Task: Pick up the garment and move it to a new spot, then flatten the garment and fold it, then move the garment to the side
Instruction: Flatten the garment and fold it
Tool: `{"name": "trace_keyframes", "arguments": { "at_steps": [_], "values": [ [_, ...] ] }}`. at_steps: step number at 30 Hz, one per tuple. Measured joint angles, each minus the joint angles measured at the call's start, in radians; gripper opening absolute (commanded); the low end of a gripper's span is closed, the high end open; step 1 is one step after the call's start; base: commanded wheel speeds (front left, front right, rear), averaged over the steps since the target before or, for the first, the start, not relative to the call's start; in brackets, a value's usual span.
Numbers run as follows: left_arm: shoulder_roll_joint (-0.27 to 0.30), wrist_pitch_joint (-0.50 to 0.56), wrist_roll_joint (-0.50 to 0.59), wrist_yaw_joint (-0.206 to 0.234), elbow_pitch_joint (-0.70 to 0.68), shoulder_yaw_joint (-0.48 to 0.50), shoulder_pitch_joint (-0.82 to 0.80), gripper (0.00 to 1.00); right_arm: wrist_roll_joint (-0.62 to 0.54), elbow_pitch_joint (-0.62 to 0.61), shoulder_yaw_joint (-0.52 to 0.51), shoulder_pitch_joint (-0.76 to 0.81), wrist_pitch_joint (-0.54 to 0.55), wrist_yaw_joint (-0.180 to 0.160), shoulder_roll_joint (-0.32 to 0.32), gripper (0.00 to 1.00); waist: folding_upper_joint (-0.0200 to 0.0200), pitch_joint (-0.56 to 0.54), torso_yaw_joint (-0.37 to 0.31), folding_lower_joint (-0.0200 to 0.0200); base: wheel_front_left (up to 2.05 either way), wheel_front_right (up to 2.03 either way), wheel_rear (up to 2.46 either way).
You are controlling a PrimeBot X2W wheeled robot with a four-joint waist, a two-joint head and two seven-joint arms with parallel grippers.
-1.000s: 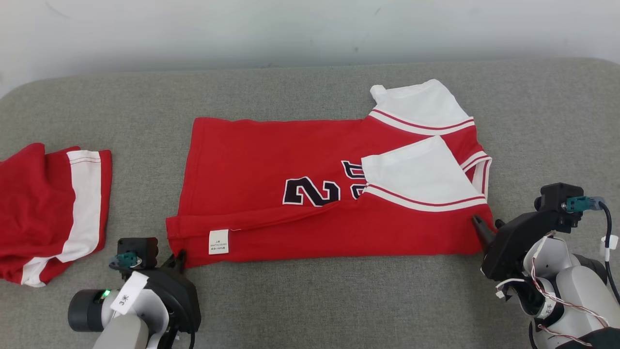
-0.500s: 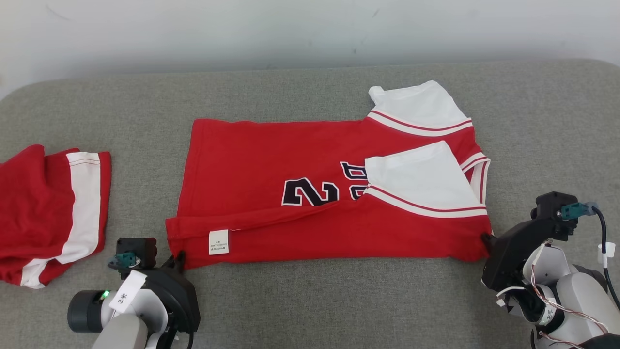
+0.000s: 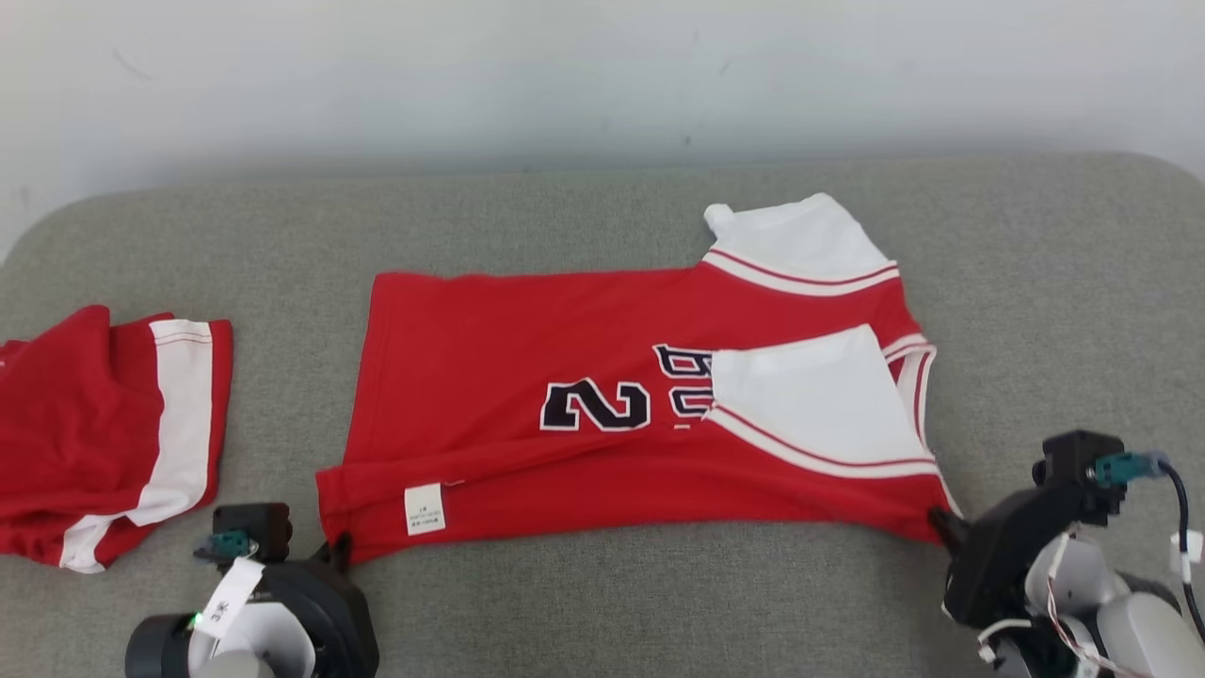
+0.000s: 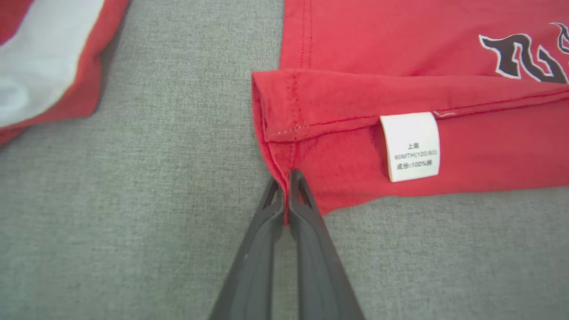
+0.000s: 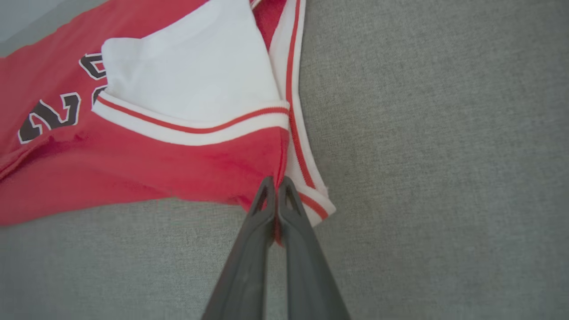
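1. The jersey [image 3: 602, 414] lies spread at the middle of the grey pad [image 3: 602, 612]. Its near long edge is folded over and one white sleeve is turned in.
2. The left gripper [image 4: 286, 186] is clamped on the near hem corner. The right gripper [image 5: 276, 186] is clamped on the near shoulder corner.
3. Judged status: relocation complete; flattening under way; folding not yet begun; transfer to the side outstanding.
4. A second garment [image 3: 104, 433] lies at the left, well apart from the jersey.
5. Containers: none; both items rest directly on the pad.

Lab-type rm: grey cloth bench [image 3: 602, 603], bare wall [image 3: 602, 75].
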Motion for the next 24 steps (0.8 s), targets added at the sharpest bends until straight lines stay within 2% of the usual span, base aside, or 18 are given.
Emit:
{"name": "trace_keyframes", "arguments": {
  "at_steps": [12,18,24],
  "values": [
    [0.030,-0.001,-0.053,-0.052,-0.029,0.017,0.107,0.00,0.099,-0.188,-0.052,0.220,0.057,0.055,-0.025,0.00,0.0000,-0.067,0.000,0.0000,0.00,0.00,0.00],
    [0.049,0.013,-0.067,-0.078,-0.064,0.010,0.189,0.00,0.138,-0.257,-0.081,0.328,0.081,0.056,-0.028,0.00,0.0000,-0.098,-0.007,-0.0001,0.00,0.00,0.00],
    [0.064,0.027,-0.074,-0.080,-0.116,0.006,0.264,0.00,0.167,-0.305,-0.086,0.431,0.113,0.055,-0.009,0.00,0.0000,-0.114,-0.011,-0.0001,0.00,0.00,0.00]
  ]
}}
